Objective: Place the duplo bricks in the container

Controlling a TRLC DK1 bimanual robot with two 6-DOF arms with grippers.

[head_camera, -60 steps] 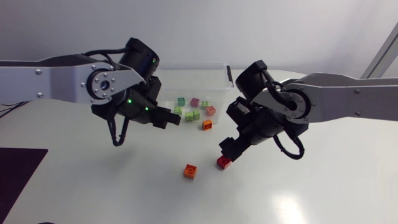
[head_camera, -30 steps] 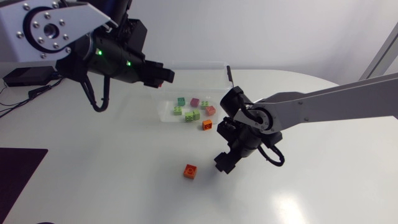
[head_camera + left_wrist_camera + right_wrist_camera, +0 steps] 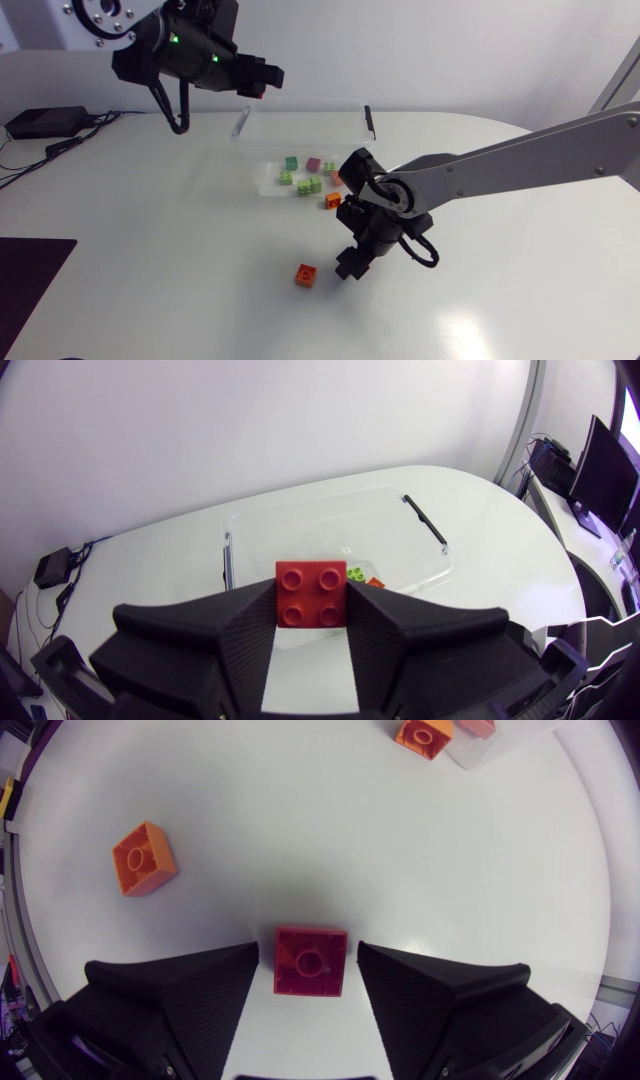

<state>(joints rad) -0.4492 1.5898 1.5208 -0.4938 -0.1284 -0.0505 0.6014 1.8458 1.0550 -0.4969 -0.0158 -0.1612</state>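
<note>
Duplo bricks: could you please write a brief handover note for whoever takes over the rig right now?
Left gripper: shut on a red brick, raised near the container.
Right gripper: open, straddling a second red brick on the table.
Done: several bricks lie in the container.
Left: both red bricks, the orange brick on the table, and perhaps another orange one at the container's near wall; I cannot tell whether it is inside.

My left end effector (image 3: 262, 82) hangs high over the left end of the clear container (image 3: 300, 118), with a red brick (image 3: 257, 91) showing at its tip. Green and pink bricks (image 3: 308, 184) lie inside the container. My right end effector (image 3: 350, 265) is down at the desk (image 3: 150, 260), just beside a loose orange brick (image 3: 307, 274).
</note>
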